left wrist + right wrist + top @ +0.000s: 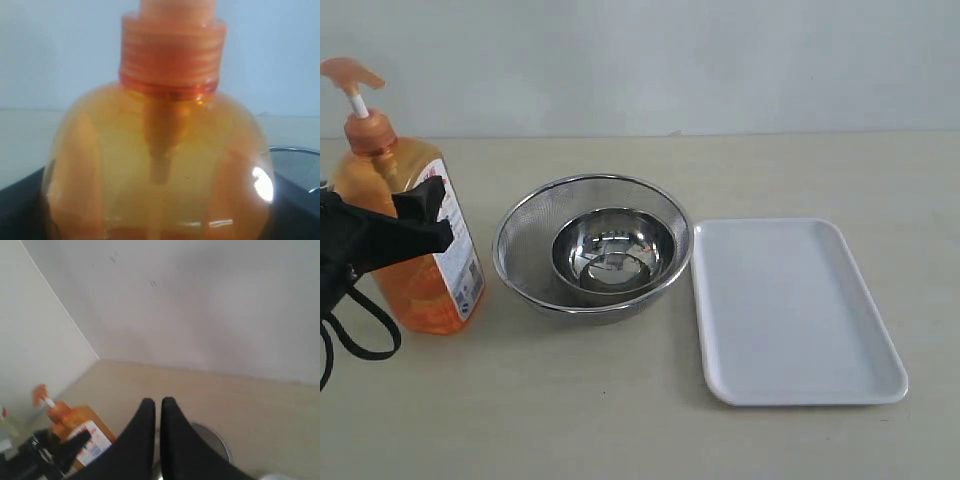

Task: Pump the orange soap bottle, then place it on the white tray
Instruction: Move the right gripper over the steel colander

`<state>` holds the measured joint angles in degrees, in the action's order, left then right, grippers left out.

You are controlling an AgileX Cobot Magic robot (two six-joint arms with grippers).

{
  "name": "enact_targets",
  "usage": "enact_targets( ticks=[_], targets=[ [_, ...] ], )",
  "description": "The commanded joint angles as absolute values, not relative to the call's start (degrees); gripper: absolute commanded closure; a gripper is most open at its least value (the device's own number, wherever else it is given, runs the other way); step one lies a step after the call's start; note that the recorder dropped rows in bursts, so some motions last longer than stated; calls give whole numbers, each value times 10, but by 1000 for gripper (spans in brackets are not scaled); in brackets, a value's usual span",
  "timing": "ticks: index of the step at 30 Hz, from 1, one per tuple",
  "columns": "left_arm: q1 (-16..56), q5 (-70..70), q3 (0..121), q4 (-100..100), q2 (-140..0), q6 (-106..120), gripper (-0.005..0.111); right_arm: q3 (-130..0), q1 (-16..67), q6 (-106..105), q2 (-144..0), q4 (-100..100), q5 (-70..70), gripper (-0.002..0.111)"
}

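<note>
left gripper (420,215): clamped on the upright orange soap bottle (420,285), fingers either side of its body | bottle: standing on worktop (620,420), just beside mesh bowl (520,240), well apart from white tray (795,310) | right gripper (156,407): fingers together, raised above the worktop, holding nothing

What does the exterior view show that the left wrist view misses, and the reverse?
Only the exterior view: the white tray, the small steel bowl, the pump head and the label. Only the left wrist view: the inner tube, close up. Both: the orange soap bottle with the left jaws on either side, and the mesh bowl rim.
</note>
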<state>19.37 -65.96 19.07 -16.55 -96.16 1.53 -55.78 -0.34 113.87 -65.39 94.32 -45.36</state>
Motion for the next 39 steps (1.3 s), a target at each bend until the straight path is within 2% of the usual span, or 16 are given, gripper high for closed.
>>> enact_targets(
  ticks=[1,8,18,33,39],
  targets=[
    [196,-700,197,-152,-957,10,102,-581,77,1148,-785,999,-379,109],
    [196,-700,197,-142,-957,10,102,-658,205,1106,-966,999,-351,109],
    [196,-700,203,-142,-957,21,102,-763,298,1109,-1123,999,-331,109],
    [196,-700,203,-148,-958,31,102,-755,322,1033,-1146,999,-258,109],
    [196,-700,203,-148,-958,31,102,-755,319,1063,-1087,999,-223,109]
  ],
)
